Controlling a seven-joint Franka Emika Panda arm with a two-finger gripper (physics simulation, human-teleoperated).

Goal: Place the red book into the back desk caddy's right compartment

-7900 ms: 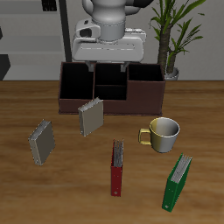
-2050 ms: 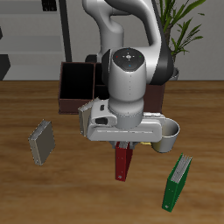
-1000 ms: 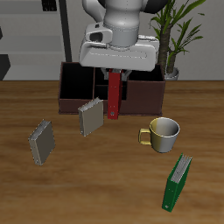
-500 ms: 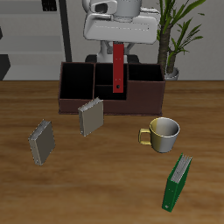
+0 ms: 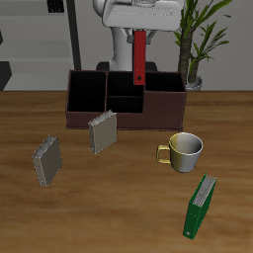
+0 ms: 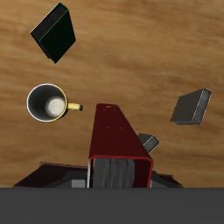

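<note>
My gripper (image 5: 139,34) is shut on the top end of the red book (image 5: 139,59), which hangs upright in the air over the back desk caddy (image 5: 99,120). The book's lower end is above the caddy's rim, near the divider between the middle section and the right compartment (image 5: 164,100). In the wrist view the red book (image 6: 118,138) runs down from my gripper (image 6: 118,164) and covers what lies straight below it. Dark caddy edges (image 6: 48,175) show beside the fingers.
A cream mug (image 5: 184,150) stands in front of the caddy and also shows in the wrist view (image 6: 48,102). A green book (image 5: 201,206) stands near the front edge. Two grey books (image 5: 102,131) (image 5: 46,160) stand before the caddy. A potted plant (image 5: 198,35) is behind it.
The gripper took the red book off the table near the mug, lifted it and carried it back. Over the last second it rose higher above the caddy and shifted slightly toward the right compartment.
</note>
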